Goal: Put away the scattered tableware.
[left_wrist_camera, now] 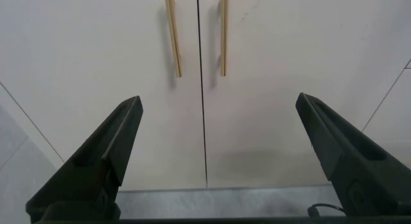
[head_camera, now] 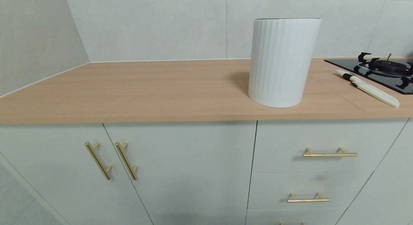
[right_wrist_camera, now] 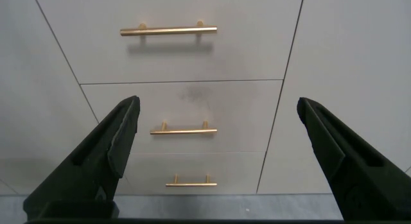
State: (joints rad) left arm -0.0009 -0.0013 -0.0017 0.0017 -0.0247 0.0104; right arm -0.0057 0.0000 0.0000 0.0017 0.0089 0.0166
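Two-arm standby: left gripper (left_wrist_camera: 217, 101) and right gripper (right_wrist_camera: 217, 101) parked low with jaws wide apart, facing cabinet doors (left_wrist_camera: 257, 121) and drawers (right_wrist_camera: 192, 115), presumably clear of the countertop (head_camera: 145, 89). Leaves knife (head_camera: 371, 88) lying on it beside the hob (head_camera: 380, 68), near ribbed white holder (head_camera: 280, 62), its likely destination.

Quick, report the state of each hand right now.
Left hand: open, holding nothing, facing the cabinet doors.
Right hand: open, holding nothing, facing the drawers.
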